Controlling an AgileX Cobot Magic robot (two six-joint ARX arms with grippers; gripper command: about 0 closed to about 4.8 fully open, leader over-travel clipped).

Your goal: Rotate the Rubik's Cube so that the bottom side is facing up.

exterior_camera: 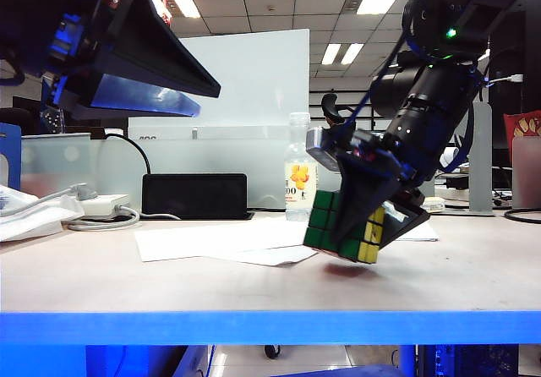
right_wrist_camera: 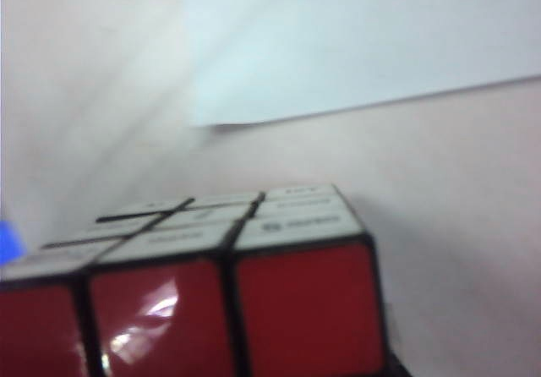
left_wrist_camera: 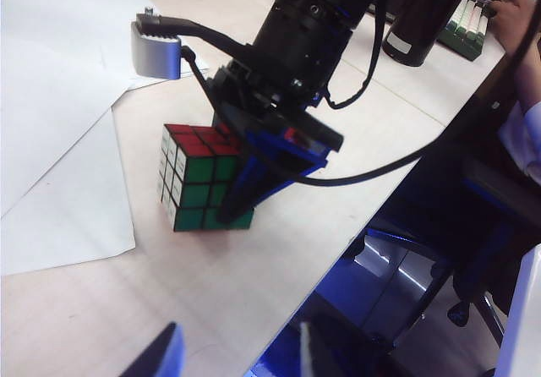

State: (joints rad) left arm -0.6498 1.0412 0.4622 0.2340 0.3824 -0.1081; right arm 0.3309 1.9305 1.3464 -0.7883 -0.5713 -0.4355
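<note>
Partly legible: digits "00" under an orange graphic on bottle label, centre of ext. view. Faint print on cube's white stickers, rt wrist view, too blurred to read.

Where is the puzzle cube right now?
The Rubik's Cube is held tilted just above the table, right of centre in the exterior view, between the right gripper's fingers, with the bottle behind it and white paper beside it.

**Three cameras, one shared cube**

The exterior view looks level across the bench from its near edge. The left wrist view looks down from afar at the Rubik's Cube; the right wrist view sits very close, blurred.
</note>
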